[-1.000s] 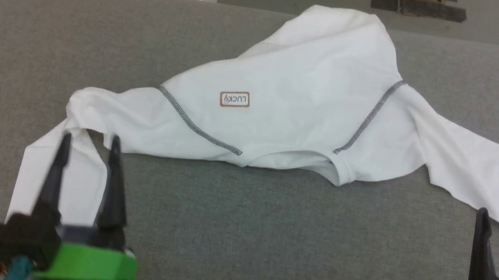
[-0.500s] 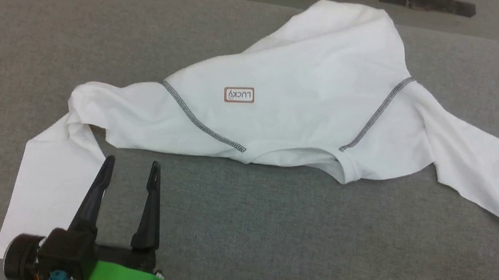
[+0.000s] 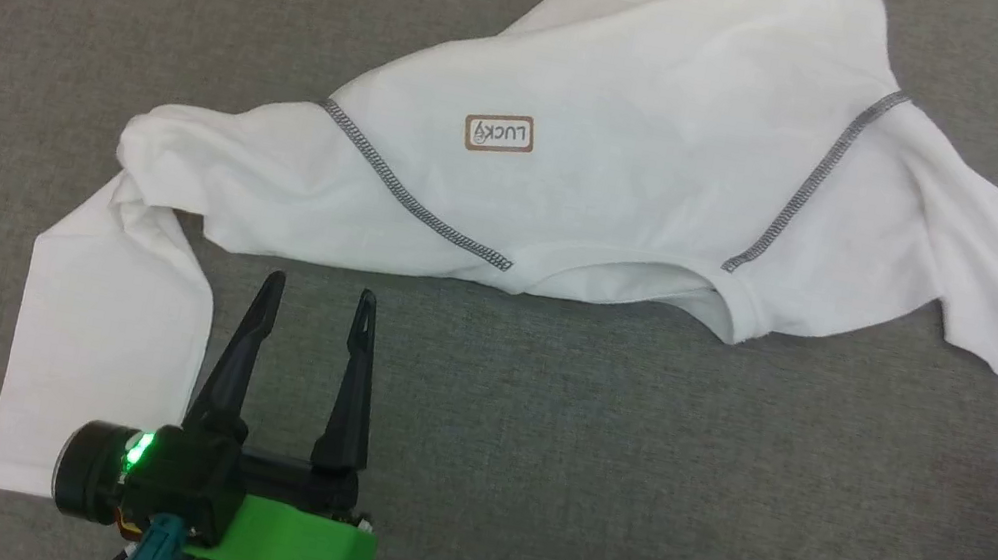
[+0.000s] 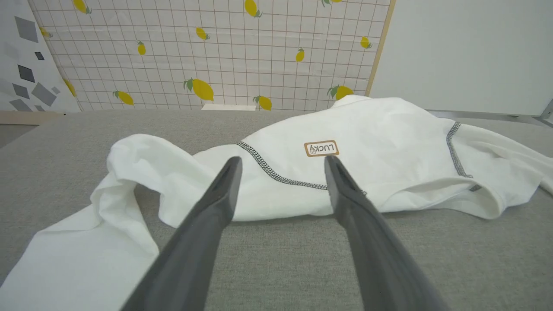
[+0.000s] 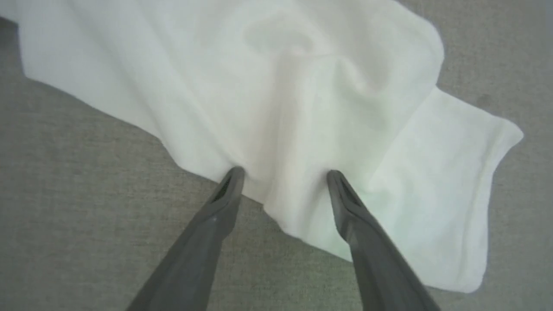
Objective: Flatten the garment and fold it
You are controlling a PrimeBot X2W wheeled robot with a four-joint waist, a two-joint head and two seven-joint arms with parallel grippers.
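Well, both pincers apart, shirt not gripped

Head view: my left pincer [image 3: 321, 291] hovers with its fingers spread over the bare grey table [image 3: 624, 504], holding nothing. The shirt [image 3: 644, 142] lies crumpled on the table just beyond its tips. One sleeve [image 3: 104, 336] is doubled back partway along and runs down just beside the pincer. If I close on that bunched fold, I judge I would catch several layers and drag the twist along instead of freeing it.

Left wrist view: the shirt's near edge sits just ahead of my tips, with the brown patch [image 4: 321, 148] showing between them farther back.

Right wrist view: my right pincer [image 5: 284, 172] stands spread at the other sleeve [image 5: 302, 86], with a raised ridge of cloth between its tips, close to the sleeve's edge. Whether it is touching or just above, I cannot tell. A shallow pinch there could slip off the soft cloth, or pull the sleeve into a tighter crease
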